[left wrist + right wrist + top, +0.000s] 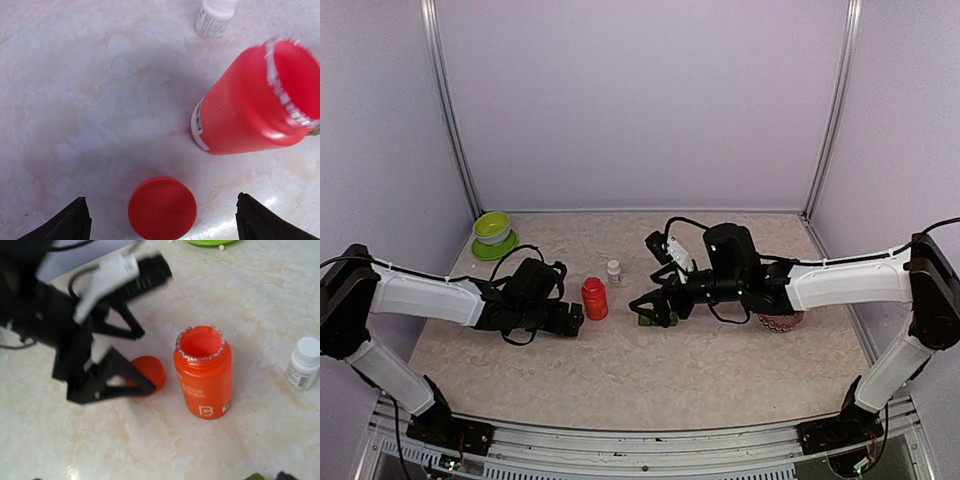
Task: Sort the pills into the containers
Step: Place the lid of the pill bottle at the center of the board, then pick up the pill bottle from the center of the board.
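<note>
An open red bottle [594, 298] stands upright at mid table; it also shows in the left wrist view [250, 105] and the right wrist view [202, 372]. Its red cap [161, 208] lies flat on the table. My left gripper [572, 320] is open, its fingers either side of the cap without touching it. My right gripper [652, 308] is open, just right of the bottle and raised over the table. A dark green container [646, 321] lies under it; only a green sliver [255, 476] shows at the wrist view's bottom edge. No pills show inside the bottle.
A small white bottle [613, 269] stands behind the red one. A lime-green bowl [492, 232] sits at the back left, with small pale bits [220, 247] beside it. A reddish round object [782, 322] lies under the right forearm.
</note>
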`<state>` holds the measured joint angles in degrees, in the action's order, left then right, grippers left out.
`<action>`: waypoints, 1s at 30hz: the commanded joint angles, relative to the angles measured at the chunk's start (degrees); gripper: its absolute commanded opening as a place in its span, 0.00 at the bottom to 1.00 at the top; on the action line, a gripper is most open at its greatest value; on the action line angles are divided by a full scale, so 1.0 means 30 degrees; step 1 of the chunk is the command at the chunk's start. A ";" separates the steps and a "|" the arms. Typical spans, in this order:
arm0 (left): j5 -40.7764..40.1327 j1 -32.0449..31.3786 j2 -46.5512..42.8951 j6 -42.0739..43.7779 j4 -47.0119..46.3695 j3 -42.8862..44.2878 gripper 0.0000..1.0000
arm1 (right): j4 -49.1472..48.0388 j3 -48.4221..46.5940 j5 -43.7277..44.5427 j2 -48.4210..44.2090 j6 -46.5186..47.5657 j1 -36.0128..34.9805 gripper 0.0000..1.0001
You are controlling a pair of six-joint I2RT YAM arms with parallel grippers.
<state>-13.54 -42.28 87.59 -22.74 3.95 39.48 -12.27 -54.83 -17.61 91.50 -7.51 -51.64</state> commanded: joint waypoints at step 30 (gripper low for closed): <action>0.2519 0.0647 0.4206 0.4149 0.3035 0.7629 0.65 | 0.1924 0.2545 -0.0529 -0.4301 -0.1160 0.0125 0.98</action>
<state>-5.02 -40.80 99.46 -11.00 12.10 60.20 -7.16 -47.72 -20.21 79.37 -10.44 -51.62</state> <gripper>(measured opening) 0.693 0.984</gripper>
